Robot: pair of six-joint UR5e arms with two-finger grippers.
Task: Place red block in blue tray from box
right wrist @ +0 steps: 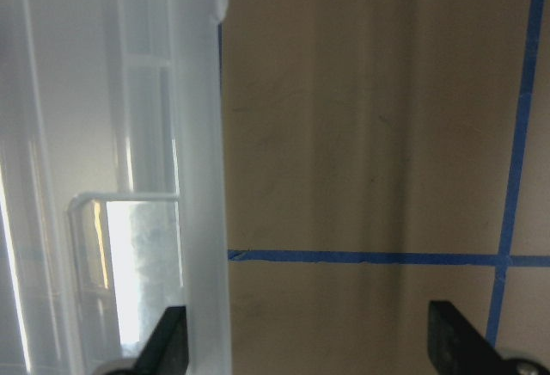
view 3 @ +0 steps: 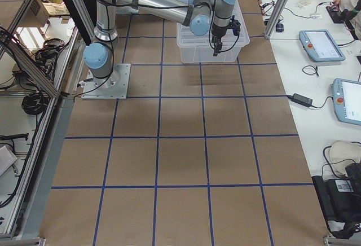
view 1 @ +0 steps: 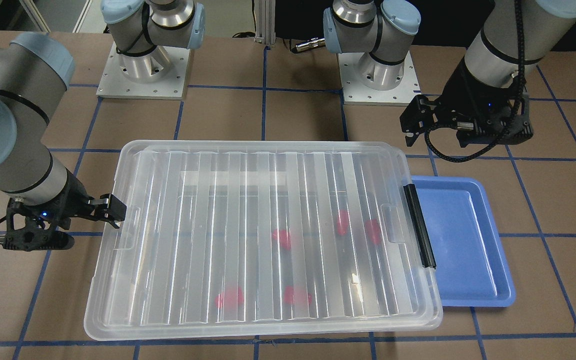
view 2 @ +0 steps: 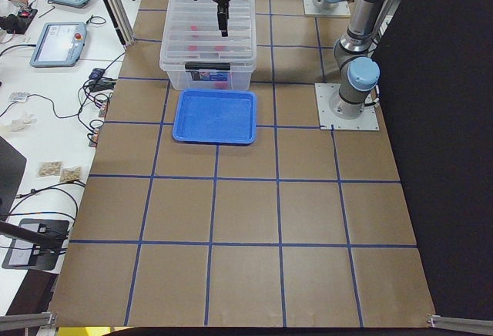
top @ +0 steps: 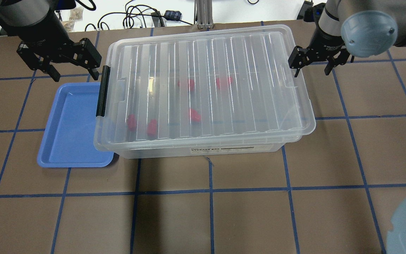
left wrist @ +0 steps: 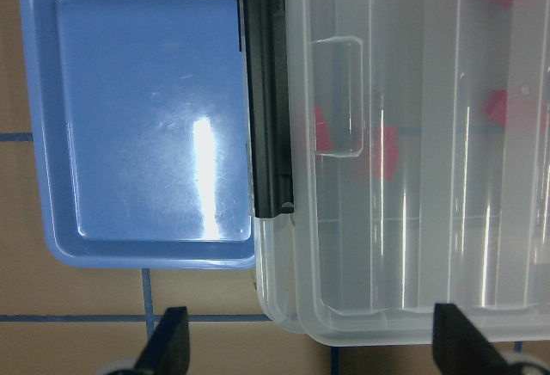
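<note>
The box [view 1: 263, 235] is a clear bin with its ribbed lid shut and a black clip [view 1: 419, 225] at one short end. Several red blocks [view 1: 282, 237] lie inside, blurred through the lid [top: 195, 115]. The blue tray [view 1: 468, 240] lies empty against the clip end [top: 69, 123]. My left gripper [top: 74, 72] is open and empty above the clip end; its wrist view shows the tray [left wrist: 146, 126] and clip [left wrist: 265, 91]. My right gripper [top: 312, 67] is open and empty at the opposite short end, one finger [right wrist: 163, 345] over the lid's rim.
Two arm bases [view 1: 143, 70] stand on plates behind the box. Blue tape lines grid the brown table [top: 210, 190]. A side desk with tablets [view 2: 58, 43] and cables runs along the table's far edge.
</note>
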